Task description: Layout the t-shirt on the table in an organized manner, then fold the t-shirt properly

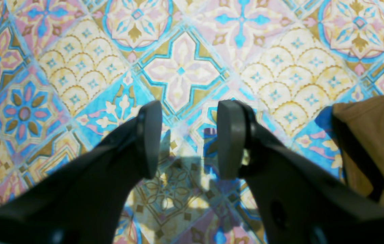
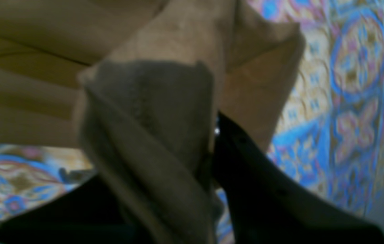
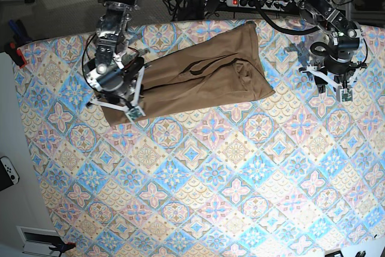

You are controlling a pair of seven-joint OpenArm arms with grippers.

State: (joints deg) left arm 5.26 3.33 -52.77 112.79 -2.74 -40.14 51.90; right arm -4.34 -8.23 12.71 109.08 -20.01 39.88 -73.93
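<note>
On the table (image 3: 198, 173) — patterned tile cloth — the t-shirt (image 3: 198, 79) is laid crumpled near the far edge | right gripper (image 3: 117, 103) is clamped on the shirt's end, its fingertips hidden by blurred cloth | left gripper (image 1: 187, 139) is parted, nothing held — shirt edge seen beside it | power strip (image 3: 255, 2) is seen behind the table.

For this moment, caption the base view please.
Right gripper pinches the t-shirt edge; left gripper waits open above the table.

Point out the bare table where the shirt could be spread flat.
The whole near half of the table, below the t-shirt, is bare. It is crowded along the far edge, between the right end effector and the left end effector.
</note>
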